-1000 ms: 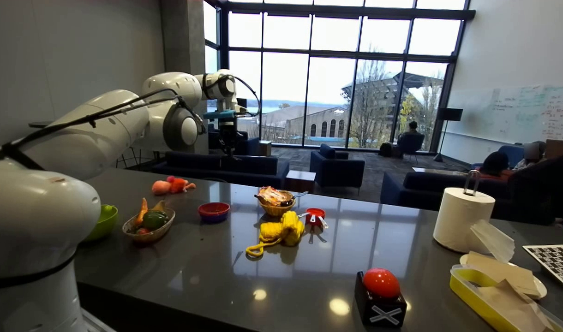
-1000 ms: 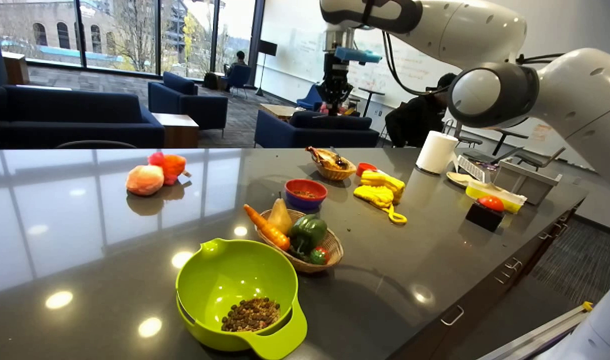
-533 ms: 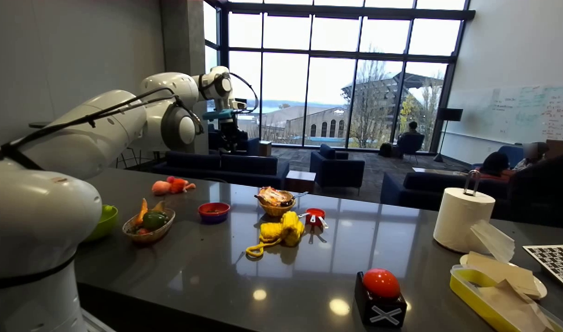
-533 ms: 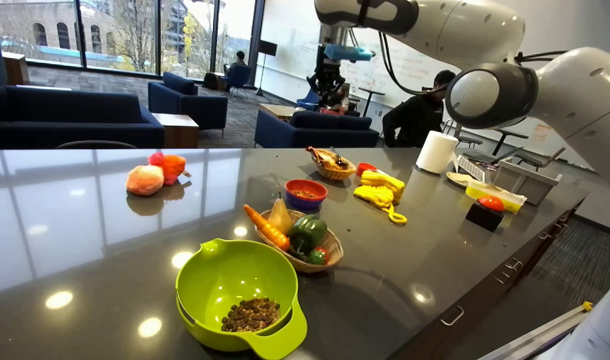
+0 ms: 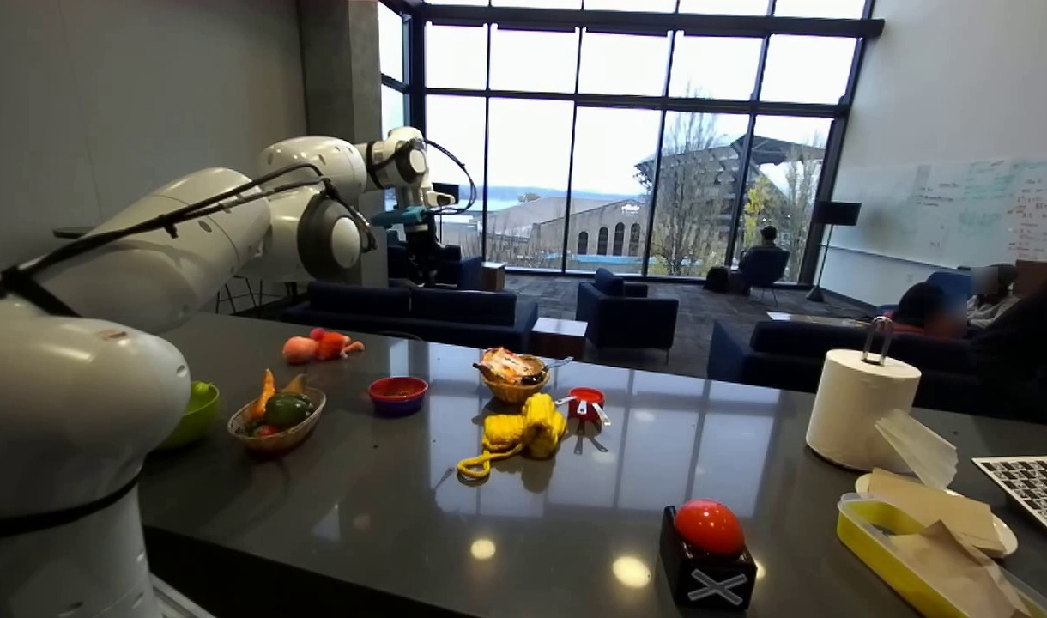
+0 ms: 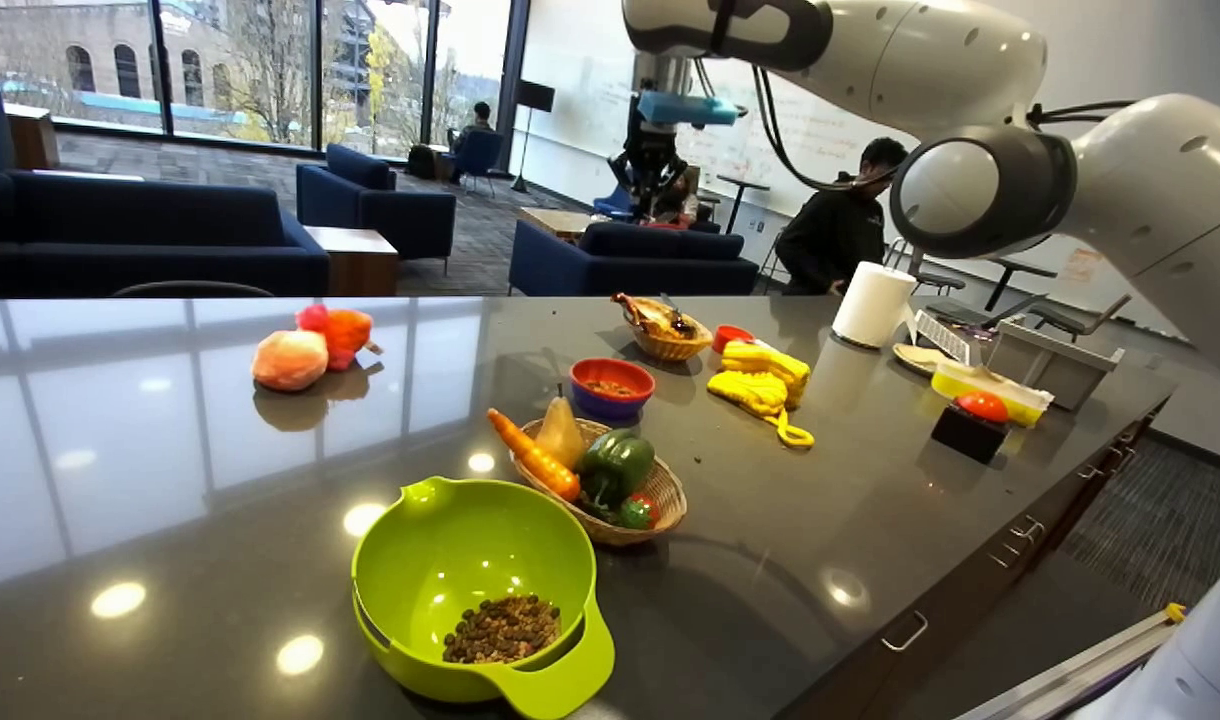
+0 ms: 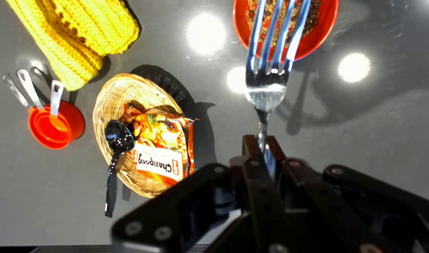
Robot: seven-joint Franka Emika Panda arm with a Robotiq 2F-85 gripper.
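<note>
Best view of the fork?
Wrist view: the fork is close up, tines and neck clear, tips out of frame, handle clamped in the gripper. Both exterior views show the gripper small and dark; the fork can't be made out.

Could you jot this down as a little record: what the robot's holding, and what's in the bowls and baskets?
Holding: gripper shut on a metal fork
Red bowl: grain- and bean-like bits
Green bowl: similar-looking brown bits
Vegetable basket: carrot, pear, green pepper, a red-and-green piece
Packet basket: Champong packet and black spoon, its handle past the rim
Nearby: yellow knitted piece, red measuring cups
</note>
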